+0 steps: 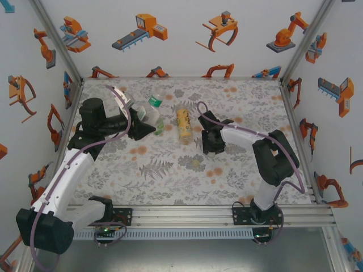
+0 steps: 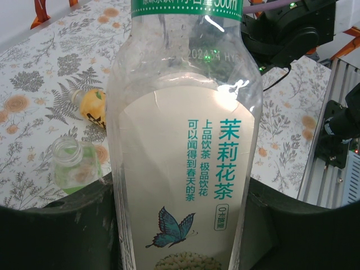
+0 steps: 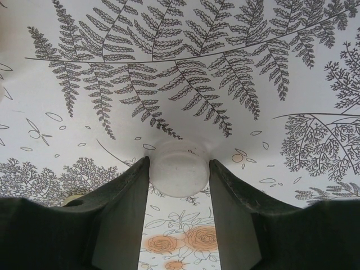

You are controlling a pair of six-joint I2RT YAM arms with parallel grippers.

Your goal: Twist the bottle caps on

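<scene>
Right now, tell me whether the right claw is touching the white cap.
Touching. The right wrist view shows the right claw closed on the white cap, with both fingers pressed against its sides and no gap.

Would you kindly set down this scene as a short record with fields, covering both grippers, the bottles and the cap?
left gripper: shut on the clear bottle, which has a white-green label
right gripper: pointing down at the table, shut on a white cap
yellow bottle: lying on the table between the two grippers
green-tinted bottle: on the table beside the held bottle, mouth open, no cap on it
</scene>
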